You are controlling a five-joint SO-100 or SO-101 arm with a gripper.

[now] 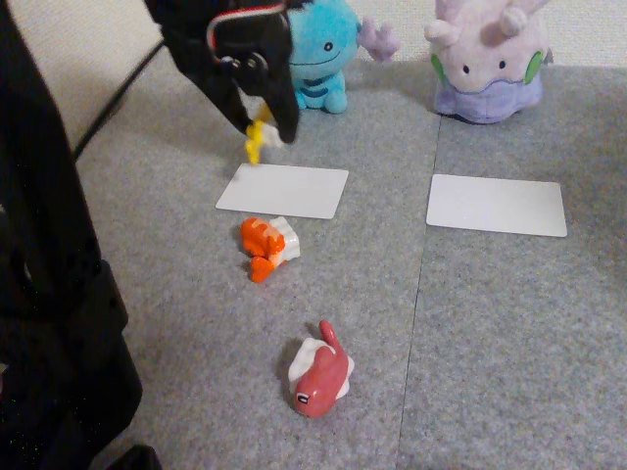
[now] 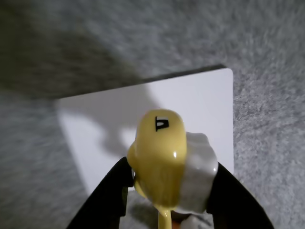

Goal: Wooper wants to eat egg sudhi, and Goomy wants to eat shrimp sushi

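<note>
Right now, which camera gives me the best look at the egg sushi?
The wrist view: the egg sushi sits large and centred, yellow topping and white rice clear, held between the end effector fingers above a white card. In the fixed view it is a small yellow bit mostly hidden under the end effector.

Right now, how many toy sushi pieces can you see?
3: the egg sudhi held in the tool above the left white card, the shrimp sushi below that card, the red sushi nearest the camera.
</note>
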